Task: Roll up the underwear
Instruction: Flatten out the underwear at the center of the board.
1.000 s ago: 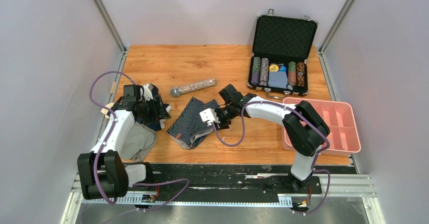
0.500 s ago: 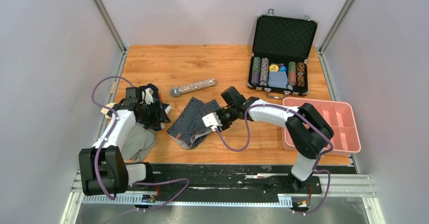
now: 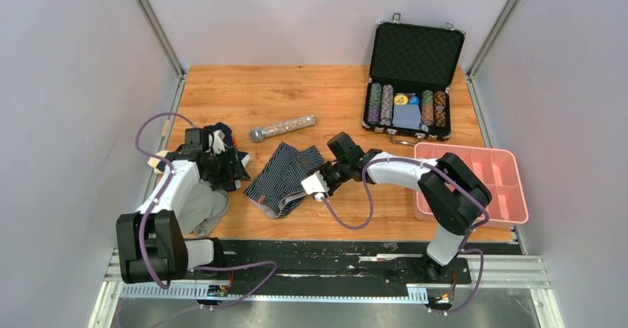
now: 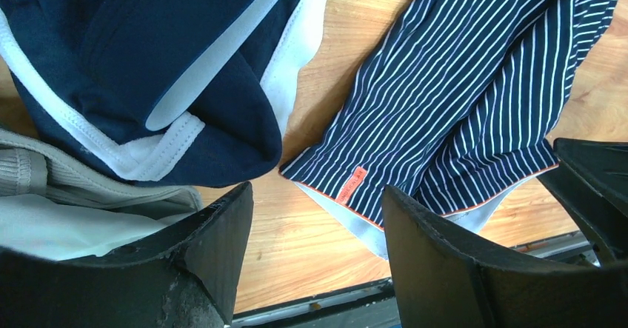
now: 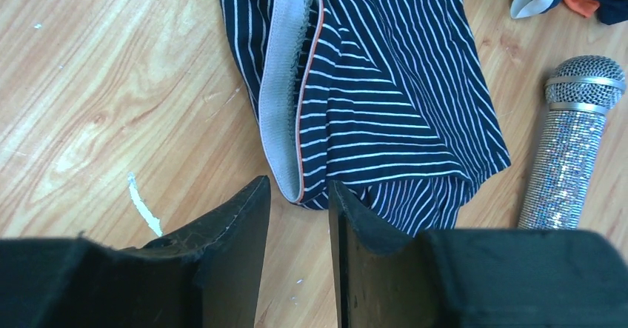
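Still over navy white-striped cloth briefs (image 3: 285, 169): right hand (image 5: 298, 195), narrowly parted, empty; left hand (image 4: 317, 198) agape. Risk: closing short of waistband (image 5: 285, 84), missing cloth.

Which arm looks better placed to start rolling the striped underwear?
Right, probably: the right gripper hovers open at the waistband corner of the striped underwear. The left gripper, also open, hangs by the plain navy pair.
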`<state>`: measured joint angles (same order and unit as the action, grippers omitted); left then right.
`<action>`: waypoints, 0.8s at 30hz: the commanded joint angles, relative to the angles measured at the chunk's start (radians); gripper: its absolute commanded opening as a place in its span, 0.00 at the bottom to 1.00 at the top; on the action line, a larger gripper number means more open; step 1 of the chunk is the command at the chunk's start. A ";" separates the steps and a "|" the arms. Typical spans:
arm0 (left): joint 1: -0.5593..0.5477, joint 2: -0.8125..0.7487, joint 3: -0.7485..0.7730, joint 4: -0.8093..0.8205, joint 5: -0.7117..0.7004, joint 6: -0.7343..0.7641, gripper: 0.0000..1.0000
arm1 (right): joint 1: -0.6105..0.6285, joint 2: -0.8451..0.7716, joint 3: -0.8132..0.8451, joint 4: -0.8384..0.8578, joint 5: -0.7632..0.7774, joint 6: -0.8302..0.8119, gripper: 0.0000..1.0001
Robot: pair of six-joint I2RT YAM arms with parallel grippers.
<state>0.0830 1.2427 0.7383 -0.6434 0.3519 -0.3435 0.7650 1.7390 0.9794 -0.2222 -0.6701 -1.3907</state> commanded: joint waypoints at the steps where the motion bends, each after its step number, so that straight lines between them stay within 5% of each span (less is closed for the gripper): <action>1: 0.008 0.005 -0.001 0.022 -0.011 -0.007 0.73 | 0.000 -0.027 -0.010 0.103 -0.014 -0.039 0.34; 5: 0.009 0.007 0.003 0.021 -0.014 -0.005 0.73 | 0.000 -0.031 -0.016 0.128 -0.013 -0.047 0.24; 9: 0.009 0.014 0.001 0.031 -0.002 -0.006 0.74 | -0.001 -0.051 -0.028 0.140 0.019 -0.060 0.01; 14: 0.008 0.057 -0.001 0.037 -0.007 -0.011 0.80 | -0.029 -0.139 -0.071 0.140 0.058 -0.046 0.00; 24: -0.003 0.195 0.019 0.006 0.038 -0.014 0.54 | -0.050 -0.345 -0.232 0.107 0.156 0.061 0.00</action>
<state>0.0830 1.4036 0.7383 -0.6262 0.3603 -0.3504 0.7143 1.4479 0.8036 -0.1139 -0.5468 -1.3880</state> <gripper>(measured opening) 0.560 0.027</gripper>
